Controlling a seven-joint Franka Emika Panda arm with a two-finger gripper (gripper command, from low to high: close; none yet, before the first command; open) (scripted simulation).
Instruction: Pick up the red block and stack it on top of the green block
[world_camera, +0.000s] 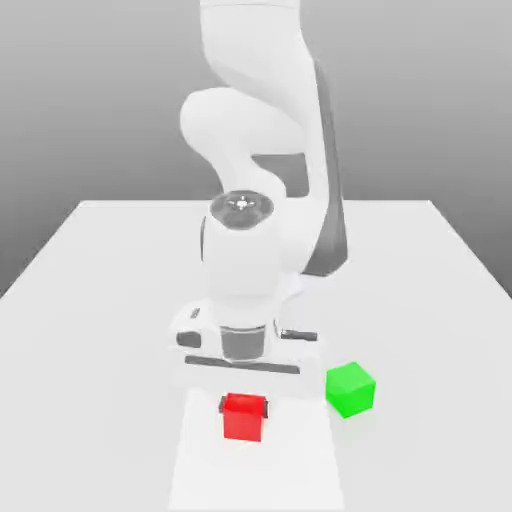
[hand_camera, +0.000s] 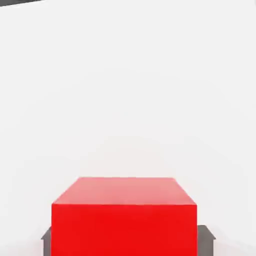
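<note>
My gripper is clamped on the red block, left of the green block on the desk. If my 2 fingertips hold it too weakly, it may slip during lifting.

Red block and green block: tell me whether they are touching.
Apart. The exterior view shows it: a stretch of pale surface lies between the red block and the green block, with no faces meeting.
</note>
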